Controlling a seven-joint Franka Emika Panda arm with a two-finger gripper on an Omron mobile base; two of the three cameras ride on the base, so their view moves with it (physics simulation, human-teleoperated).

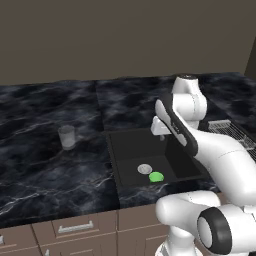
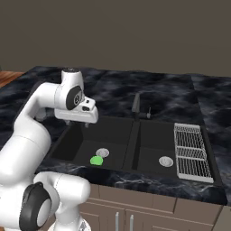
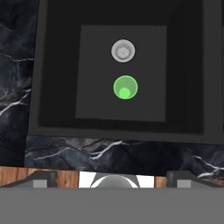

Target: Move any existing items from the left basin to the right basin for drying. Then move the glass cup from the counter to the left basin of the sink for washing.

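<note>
My hand (image 2: pixel 80 122): I am holding it above the left basin, fingers spread wide, gripping nothing.
Green cup (image 3: pixel 125 88): it is lying on the floor of the left basin (image 2: pixel 83 146), apart from my hand, just at 6 o'clock of the silver drain (image 3: pixel 123 50) in my hand view.
Right basin (image 2: pixel 155 144): it is showing its own drain (image 2: pixel 165 161) and sitting beside the wire rack (image 2: pixel 193 151) at its 3 o'clock.
Glass cup (image 1: pixel 67 137): it is standing upright on the counter (image 1: pixel 45 160), well off at 9 o'clock of the sink (image 1: pixel 122 150) in the left base view.
Faucet (image 2: pixel 136 105): it is rising at 12 o'clock, behind the divider between the basins.
</note>
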